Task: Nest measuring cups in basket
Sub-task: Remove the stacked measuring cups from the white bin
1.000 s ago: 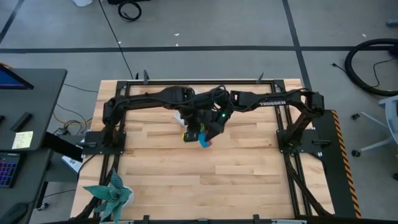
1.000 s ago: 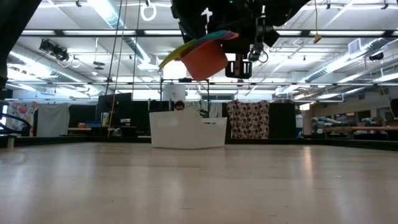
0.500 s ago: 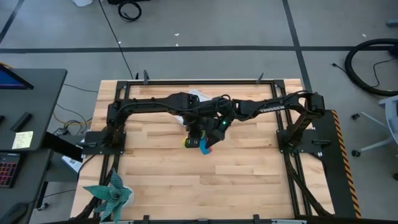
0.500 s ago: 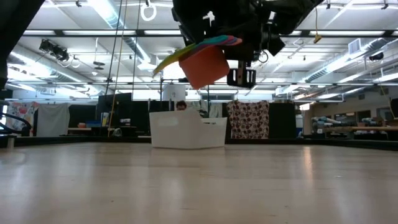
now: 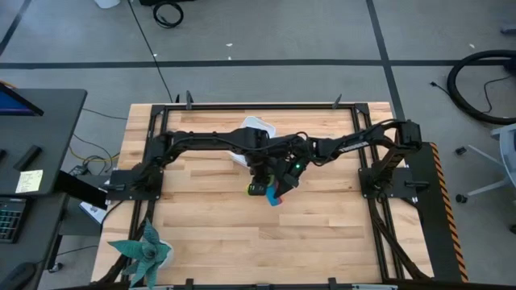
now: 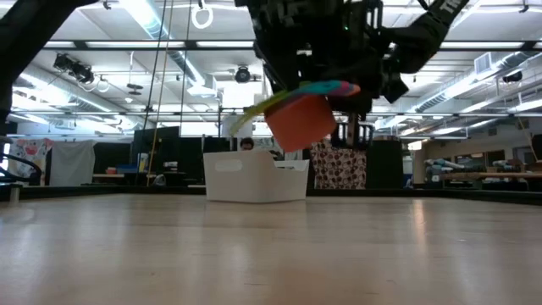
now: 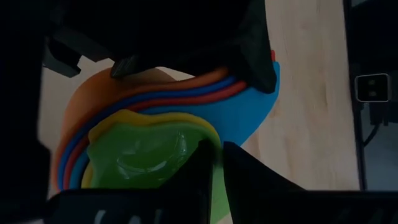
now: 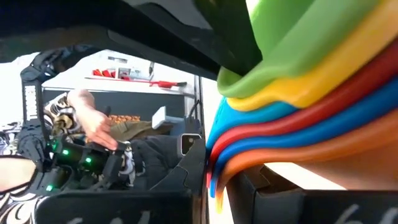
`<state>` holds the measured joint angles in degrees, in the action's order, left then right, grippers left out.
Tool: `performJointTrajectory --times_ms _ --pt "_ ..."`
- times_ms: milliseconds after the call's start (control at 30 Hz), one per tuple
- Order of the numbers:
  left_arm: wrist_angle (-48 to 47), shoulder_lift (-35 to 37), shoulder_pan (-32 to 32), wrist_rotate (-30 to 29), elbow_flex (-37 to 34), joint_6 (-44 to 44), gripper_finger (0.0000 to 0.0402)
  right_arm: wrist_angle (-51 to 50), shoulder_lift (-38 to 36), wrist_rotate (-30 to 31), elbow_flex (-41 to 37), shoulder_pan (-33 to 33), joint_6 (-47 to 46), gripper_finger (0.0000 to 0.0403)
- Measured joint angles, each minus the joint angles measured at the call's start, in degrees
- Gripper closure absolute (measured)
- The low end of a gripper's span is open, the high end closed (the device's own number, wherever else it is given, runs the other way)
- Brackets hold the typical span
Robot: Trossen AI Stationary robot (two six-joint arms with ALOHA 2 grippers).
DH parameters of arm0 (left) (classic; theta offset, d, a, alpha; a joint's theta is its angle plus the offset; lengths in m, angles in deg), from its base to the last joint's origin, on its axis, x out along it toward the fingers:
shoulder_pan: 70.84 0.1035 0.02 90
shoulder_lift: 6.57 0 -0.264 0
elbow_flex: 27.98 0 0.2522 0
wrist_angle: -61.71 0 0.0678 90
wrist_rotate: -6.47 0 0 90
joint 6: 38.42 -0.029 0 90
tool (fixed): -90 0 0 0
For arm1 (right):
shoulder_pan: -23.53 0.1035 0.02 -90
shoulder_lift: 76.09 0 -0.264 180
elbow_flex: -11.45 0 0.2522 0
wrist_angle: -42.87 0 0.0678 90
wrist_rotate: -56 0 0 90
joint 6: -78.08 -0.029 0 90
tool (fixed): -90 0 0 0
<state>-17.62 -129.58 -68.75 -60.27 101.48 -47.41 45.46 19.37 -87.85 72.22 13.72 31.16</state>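
1. Measuring cups [image 6: 305, 114]: all six nested in one stack (green innermost, then yellow, lt blue, red, dk blue, orange outermost), held in the air near table centre, tilted, well clear of the wood

2. Left gripper [image 5: 256, 167]: reaches in from the 9 o'clock side; fingers closed on the stack's rim, per left wrist view, where the dark fingertips [image 7: 211, 163] pinch the green cup's edge

3. Right gripper [image 5: 284, 173]: reaches in from the 3 o'clock side; closed on the opposite side of the same stack. Right wrist view shows the coloured rims layered just past its fingers. Both arms meet at the stack, so neither is clearly nearer

4. Basket [image 5: 255, 126]: white, at approx 11 o'clock from the stack in the high view, toward the table's far edge, partly hidden by the left arm. Low view shows it standing on the table [image 6: 271, 254] behind and below the stack; nothing seen inside from that angle

5. Key relation: stack and basket are apart; judged next move = carry stack toward 11–12 o'clock, over the basket wall, then lower. Handles fan out sideways, so the stack's long axis prob needs lining up w/ the basket's longer side

6. Risk (judgement): tilt could let inner cups slide when one gripper lets go
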Motion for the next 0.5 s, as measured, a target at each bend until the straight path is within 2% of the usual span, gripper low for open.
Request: performJointTrajectory --times_ms 233,500 --pt "3.0 -2.7 0.1 1.6 0.0 -1.5 0.0372 6.0 0.0 1.0 -5.2 -0.1 -2.6 0.0362" --pt "5.8 -5.1 0.8 3.6 0.1 -2.9 0.0372 7.4 0.0 2.0 -9.5 -1.2 -1.5 0.0362"
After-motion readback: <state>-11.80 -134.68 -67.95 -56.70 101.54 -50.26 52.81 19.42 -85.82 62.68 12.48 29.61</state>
